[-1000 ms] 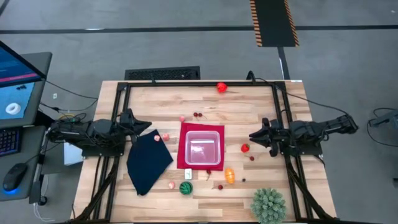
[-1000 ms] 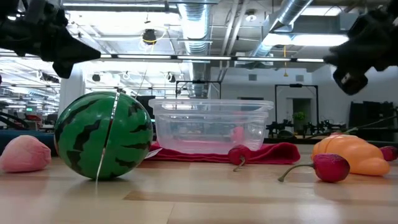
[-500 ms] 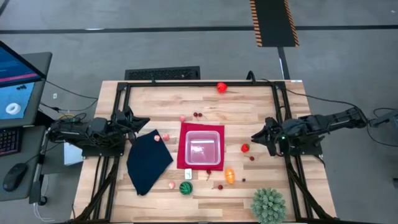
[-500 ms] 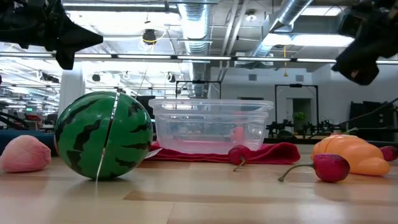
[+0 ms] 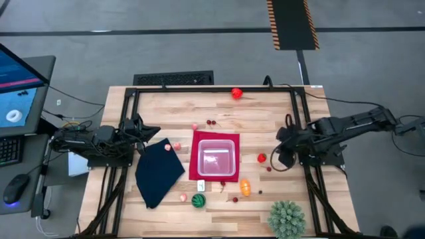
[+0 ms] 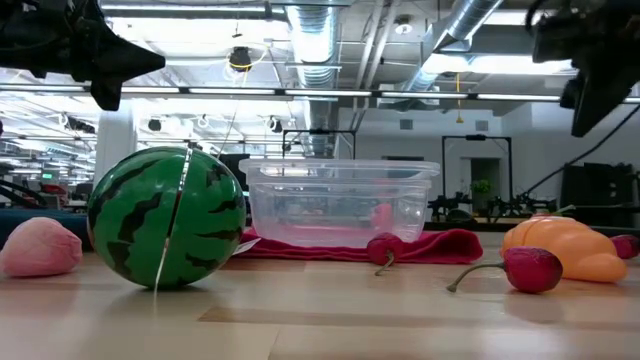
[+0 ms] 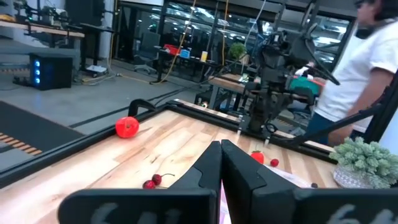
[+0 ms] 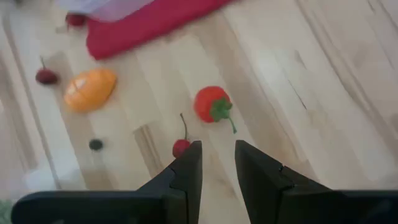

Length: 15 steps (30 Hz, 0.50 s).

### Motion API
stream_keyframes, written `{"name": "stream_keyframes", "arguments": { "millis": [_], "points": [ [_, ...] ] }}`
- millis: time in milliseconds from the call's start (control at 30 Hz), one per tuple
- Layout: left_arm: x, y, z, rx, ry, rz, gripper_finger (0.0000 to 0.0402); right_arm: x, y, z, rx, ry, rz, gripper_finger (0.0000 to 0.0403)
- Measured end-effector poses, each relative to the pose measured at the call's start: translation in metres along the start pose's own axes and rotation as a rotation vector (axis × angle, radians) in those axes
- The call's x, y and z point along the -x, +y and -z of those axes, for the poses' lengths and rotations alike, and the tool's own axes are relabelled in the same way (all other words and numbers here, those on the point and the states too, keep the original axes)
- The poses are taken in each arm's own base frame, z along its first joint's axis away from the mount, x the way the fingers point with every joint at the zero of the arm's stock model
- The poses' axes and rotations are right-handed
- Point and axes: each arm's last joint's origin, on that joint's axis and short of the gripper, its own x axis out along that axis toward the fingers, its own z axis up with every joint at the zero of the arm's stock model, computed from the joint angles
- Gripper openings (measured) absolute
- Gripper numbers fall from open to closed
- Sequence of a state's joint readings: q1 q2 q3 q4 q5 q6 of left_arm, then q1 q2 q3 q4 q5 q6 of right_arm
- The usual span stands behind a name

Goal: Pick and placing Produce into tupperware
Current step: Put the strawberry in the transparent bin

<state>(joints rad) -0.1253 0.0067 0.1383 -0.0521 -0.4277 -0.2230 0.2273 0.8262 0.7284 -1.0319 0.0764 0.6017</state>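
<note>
The clear tupperware (image 5: pixel 200 158) (image 6: pixel 340 205) stands on a red mat mid-table. Produce lies loose around it: a red tomato (image 5: pixel 261 158) (image 8: pixel 210 104), a cherry (image 8: pixel 181 147), an orange piece (image 5: pixel 246 188) (image 6: pixel 565 245), a striped green ball (image 5: pixel 198 200) (image 6: pixel 165 232), a pink piece (image 6: pixel 40 248) and a far red fruit (image 5: pixel 236 93). My right gripper (image 5: pixel 279 155) (image 8: pixel 217 155) is open, tipped downward above the table just right of the tomato and cherry, touching nothing. My left gripper (image 5: pixel 157 130) (image 7: pixel 221 155) is shut, waiting over the table's left side.
A dark navy cloth (image 5: pixel 158 172) lies left of the mat with small pink pieces (image 5: pixel 168 147) on its far corner. A spiky green plant ball (image 5: pixel 287 219) sits at the near right corner. Black frame rails run along the table's sides. A person stands beyond the table.
My right gripper has drawn back a little toward the table's right edge and tipped from roughly level to pointing down at the table beside the tomato. My left gripper has risen slightly. None of the produce has moved.
</note>
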Motion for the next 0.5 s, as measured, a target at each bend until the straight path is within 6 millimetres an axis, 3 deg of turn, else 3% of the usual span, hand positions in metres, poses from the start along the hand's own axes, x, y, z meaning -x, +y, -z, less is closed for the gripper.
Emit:
{"name": "stream_keyframes", "arguments": {
  "millis": [267,500],
  "points": [
    [0.000,0.000,0.000,0.054,0.000,-0.001,0.0000,-0.033,0.009,-0.011,0.057,0.194,0.118,0.0123],
    [0.000,0.000,0.000,0.071,0.001,-0.001,0.0000,-0.066,0.015,-0.018,0.173,0.322,0.158,0.0167]
  ]
}}
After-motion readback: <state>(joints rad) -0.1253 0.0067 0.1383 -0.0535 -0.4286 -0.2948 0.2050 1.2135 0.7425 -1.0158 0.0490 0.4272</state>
